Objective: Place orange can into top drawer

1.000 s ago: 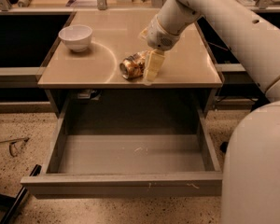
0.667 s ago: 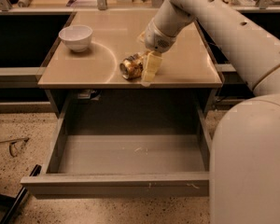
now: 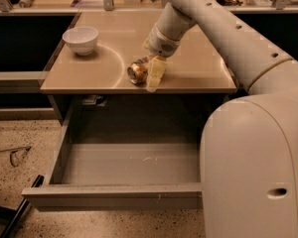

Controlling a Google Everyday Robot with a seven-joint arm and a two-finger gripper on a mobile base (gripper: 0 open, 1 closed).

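Orange can (image 3: 137,72) lies on side on tan countertop (image 3: 198,73) near front edge, silver end facing forward-left. Gripper (image 3: 148,77) down at can's right side, touching it; not yet clamped on can. Can's markings unreadable. Top drawer (image 3: 114,196) pulled open below.

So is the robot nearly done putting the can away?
Done: the wide grey metal top drawer is pulled open. In hand: the gripper is down at the dented orange-gold can, lying on its side on the tan tabletop. Left: lifting it and setting it in the drawer.
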